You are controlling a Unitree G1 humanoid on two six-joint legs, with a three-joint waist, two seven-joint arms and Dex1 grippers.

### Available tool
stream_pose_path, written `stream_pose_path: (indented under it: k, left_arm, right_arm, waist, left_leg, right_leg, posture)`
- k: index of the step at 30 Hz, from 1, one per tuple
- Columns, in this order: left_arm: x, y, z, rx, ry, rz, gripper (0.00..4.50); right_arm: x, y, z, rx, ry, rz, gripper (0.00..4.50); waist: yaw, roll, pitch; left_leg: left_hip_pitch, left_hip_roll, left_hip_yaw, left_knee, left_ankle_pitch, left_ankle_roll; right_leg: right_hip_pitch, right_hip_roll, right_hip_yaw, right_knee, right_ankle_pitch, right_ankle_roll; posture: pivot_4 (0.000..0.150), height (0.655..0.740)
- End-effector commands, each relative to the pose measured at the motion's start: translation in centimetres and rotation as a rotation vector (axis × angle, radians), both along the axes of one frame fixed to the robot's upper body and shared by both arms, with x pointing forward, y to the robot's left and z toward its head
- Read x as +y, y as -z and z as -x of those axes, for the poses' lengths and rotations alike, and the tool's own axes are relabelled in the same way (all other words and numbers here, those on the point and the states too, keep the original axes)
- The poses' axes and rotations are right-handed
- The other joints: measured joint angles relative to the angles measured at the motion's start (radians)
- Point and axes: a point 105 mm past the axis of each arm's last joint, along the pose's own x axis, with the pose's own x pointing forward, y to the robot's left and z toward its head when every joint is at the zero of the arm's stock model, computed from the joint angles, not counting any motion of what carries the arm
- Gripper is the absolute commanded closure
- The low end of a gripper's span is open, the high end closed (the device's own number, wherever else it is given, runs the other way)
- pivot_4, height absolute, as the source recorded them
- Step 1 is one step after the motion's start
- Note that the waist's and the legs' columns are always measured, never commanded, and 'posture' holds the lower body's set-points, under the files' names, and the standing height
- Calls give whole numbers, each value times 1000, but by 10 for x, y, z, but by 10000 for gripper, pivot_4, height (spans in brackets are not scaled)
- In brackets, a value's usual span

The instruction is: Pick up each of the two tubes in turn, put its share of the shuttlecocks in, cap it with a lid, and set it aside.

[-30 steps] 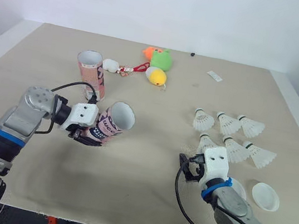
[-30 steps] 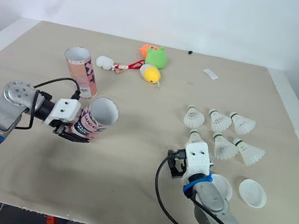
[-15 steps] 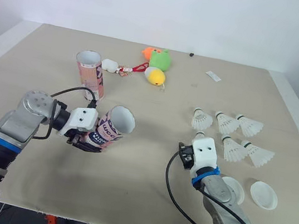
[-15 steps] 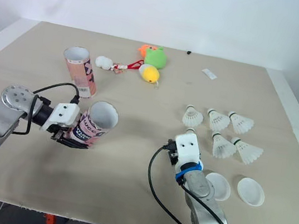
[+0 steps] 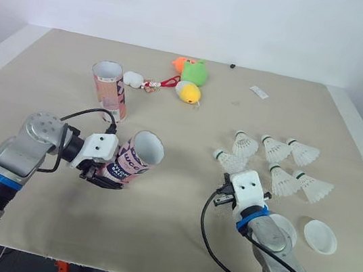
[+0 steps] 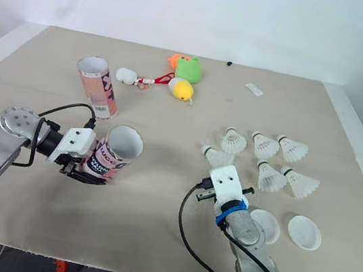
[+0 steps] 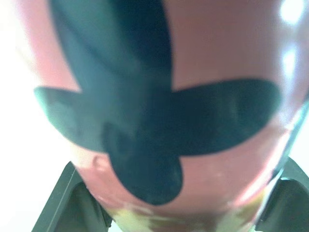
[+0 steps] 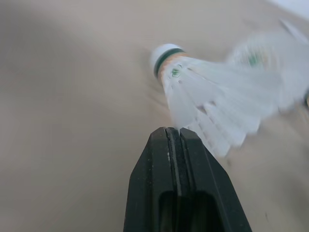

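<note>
Cork-first feed of a white feather shuttlecock [image 5: 228, 160] into a tilted pink-and-black cardboard tube [image 5: 135, 160].
The right gripper [image 8: 175, 131], at 4 o'clock on the beige surface [image 5: 174, 231], has its fingers pressed together on the skirt edge. The left gripper [image 5: 106, 171] clamps its fingers round the tube at 8 o'clock, mouth facing 3. Line the cork up with the mouth before pushing. The bare middle leaves room, but the loose white shuttlecocks [image 5: 280, 164] crowd 3 o'clock.
</note>
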Motion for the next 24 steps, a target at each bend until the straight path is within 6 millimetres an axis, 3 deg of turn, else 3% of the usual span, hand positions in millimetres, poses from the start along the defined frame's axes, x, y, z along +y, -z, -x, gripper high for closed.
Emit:
stream_pose_path:
  k: [1,4,8,13,18,24]
  left_arm:
    - [1,-9,0,-25,5,6,16413]
    - [1,-8,0,-10,6,-6,16413]
    - [1,-7,1,39,-6,-2,16413]
    - [3,-6,7,122,-6,-21,16413]
    - [13,0,4,148,-24,-103,16413]
    - [21,5,0,109,22,-201,16413]
  right_arm:
    - [10,-38,16,-128,-168,-60,44612]
    - [21,-59,25,-155,-368,-51,44612]
    - [36,-79,36,-194,-619,88,44612]
    - [55,-81,47,-228,-877,333,44612]
    - [58,-92,36,-298,-970,479,44612]
    - [66,-109,23,-381,-1021,533,44612]
  waist:
    - [0,0,0]
    - [0,0,0]
    - [0,1,1]
    - [0,2,1]
    - [-1,3,2]
    - [-1,3,2]
  left_leg:
    - [0,0,0,0,0,0]
    - [0,0,0,0,0,0]
    - [1,0,1,0,0,0]
    - [1,2,0,0,0,0]
    - [1,2,1,0,0,0]
    - [2,3,1,0,0,0]
  right_leg:
    - [0,0,0,0,0,0]
    - [0,-1,1,0,0,1]
    - [1,0,1,0,1,2]
    - [1,4,-2,0,-1,1]
    - [1,4,-2,1,-1,-1]
    - [1,5,-1,1,2,-6]
  posture:
    - [1500,7323]
    - [1500,7323]
    - [1500,7323]
    - [1500,7323]
    - [1500,7323]
    - [1500,7323]
